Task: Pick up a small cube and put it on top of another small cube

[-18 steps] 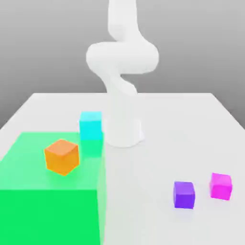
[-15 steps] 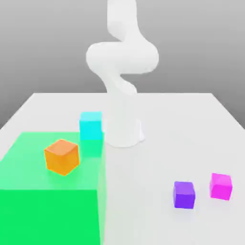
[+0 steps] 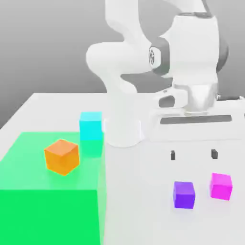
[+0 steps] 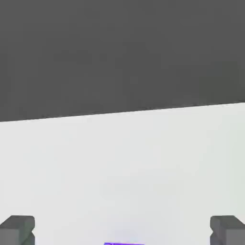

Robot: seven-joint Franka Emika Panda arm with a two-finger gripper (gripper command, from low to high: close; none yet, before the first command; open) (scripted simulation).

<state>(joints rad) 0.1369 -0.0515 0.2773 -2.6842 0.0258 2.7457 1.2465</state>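
The small purple cube point(image 3: 184, 194) rests on the white table at the exterior view's right, close to a pink-magenta cube point(image 3: 220, 185) on its right. My gripper point(image 3: 193, 154) hangs open above and slightly behind the purple cube, its two dark fingertips point(image 3: 172, 155) spread wide with nothing between them. In the hand view the gripper point(image 4: 122, 230) stands open, both fingertips point(image 4: 18, 228) at the frame's corners, and a sliver of the purple cube point(image 4: 123, 243) lies between them at the edge.
A green block point(image 3: 50, 189) fills the exterior view's left, with an orange cube point(image 3: 61, 156) on it. A cyan cube point(image 3: 91, 125) stands behind it, near the arm's white base point(image 3: 123, 129).
The arm's hand has swung into the exterior view, coming to hang over the purple cube. The cubes have not moved.
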